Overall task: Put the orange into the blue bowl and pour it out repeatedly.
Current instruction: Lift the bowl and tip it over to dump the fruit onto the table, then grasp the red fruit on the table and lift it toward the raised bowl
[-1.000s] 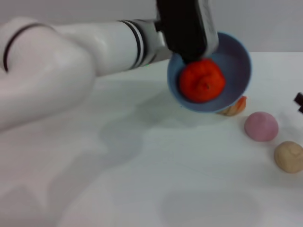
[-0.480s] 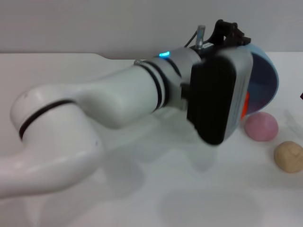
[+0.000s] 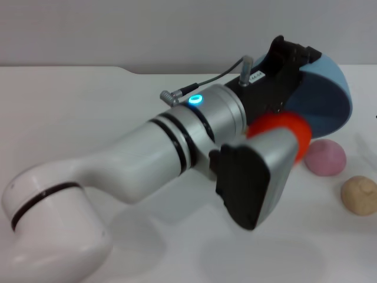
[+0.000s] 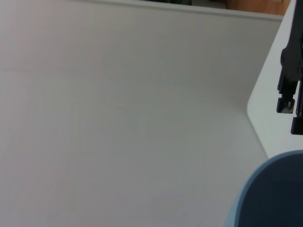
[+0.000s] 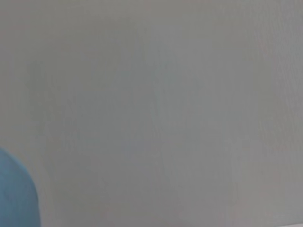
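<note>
Head view: the left gripper is clamped on the rim of the blue bowl, its black fingers pinching the bowl's upper edge. The bowl is lifted off the table and turned steeply onto its side, so that its mouth faces down and toward the camera. The orange shows just below the gripper, at the lower edge of the bowl; only its upper portion is visible, the rest being hidden behind the wrist camera housing of the left arm. Whether the orange is inside the bowl, on its lip, or already clear of it cannot be determined. The left arm reaches from the lower left across the table to the bowl, with a blue indicator light lit on the wrist.

To the right of the orange, a pink ball rests on the table, and a tan ball lies nearer the camera beside it.

Left wrist view: a portion of the bowl's blue wall appears against the white table.

The right gripper is not visible in any view.
</note>
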